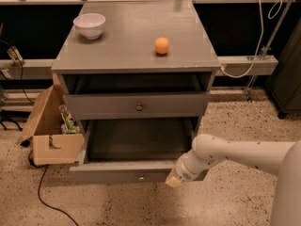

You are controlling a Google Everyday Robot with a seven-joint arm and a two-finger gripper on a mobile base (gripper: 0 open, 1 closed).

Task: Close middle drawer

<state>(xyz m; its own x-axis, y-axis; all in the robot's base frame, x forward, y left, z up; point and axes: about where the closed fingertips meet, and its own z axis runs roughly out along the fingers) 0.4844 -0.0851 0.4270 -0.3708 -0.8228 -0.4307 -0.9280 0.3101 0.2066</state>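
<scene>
Terrazzo; gripper [173, 180] at middle drawer [113, 172] (open).

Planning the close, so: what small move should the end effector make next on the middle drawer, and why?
Probably push straight toward the cabinet: the end effector sits at the right end of the middle drawer front, which stands pulled far out.

Middle drawer [113, 172]: grey, low front, brass knob, pulled out; gripper [173, 180] at front's right end.

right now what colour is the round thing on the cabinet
The round thing is orange, clearest in the camera view; the gripper sits at the middle drawer's front.
</scene>
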